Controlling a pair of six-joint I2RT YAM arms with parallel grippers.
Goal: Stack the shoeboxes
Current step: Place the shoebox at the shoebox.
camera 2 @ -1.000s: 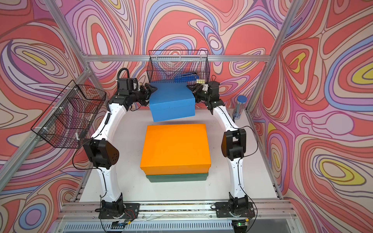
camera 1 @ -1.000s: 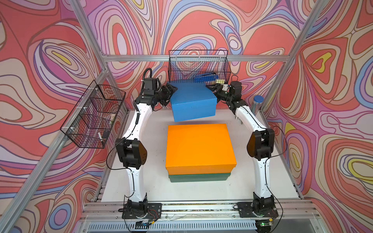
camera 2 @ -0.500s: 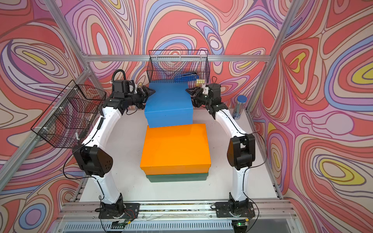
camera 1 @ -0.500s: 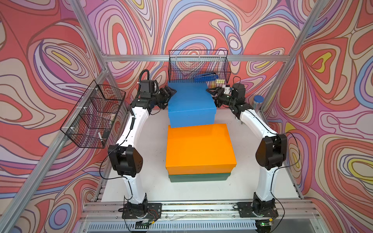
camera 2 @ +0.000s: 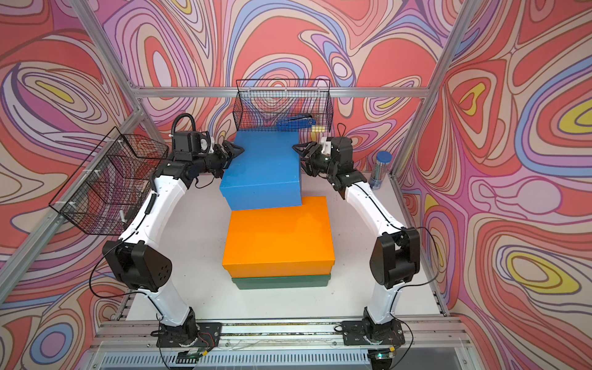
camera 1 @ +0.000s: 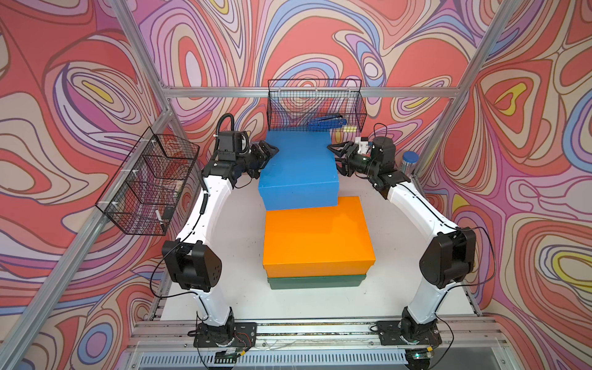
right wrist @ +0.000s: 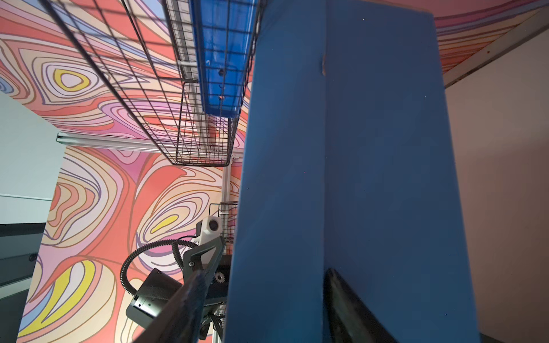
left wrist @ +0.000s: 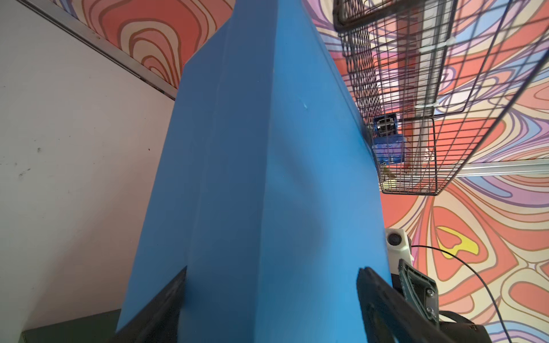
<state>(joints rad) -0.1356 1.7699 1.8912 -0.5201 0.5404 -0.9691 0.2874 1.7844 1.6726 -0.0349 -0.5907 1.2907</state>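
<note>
A blue rectangular lidded cardboard shoebox is seen raised at the back of the white tabletop, just under the black wire basket hung on the rear wall, and it is flanked by both arms. The left gripper is clamped on the box's left side, with a finger pressed to the card on either face in the left wrist view. The right gripper is set astride the right side. One finger is laid on the blue card, but whether the other is pressed home cannot be told. An orange lidded cardboard shoebox is stacked on a dark green cardboard shoebox, and this stack lies toward the robot's base from the blue shoebox. The blue shoebox's lower front edge is seen over the rear strip of the orange lid, though contact there cannot be told. The blue shoebox is judged to sit slightly to the robot's left of the stack's middle, its longer sides apparently running front to back. Neither arm is nearer, so a joint draw toward the base is called for.
</note>
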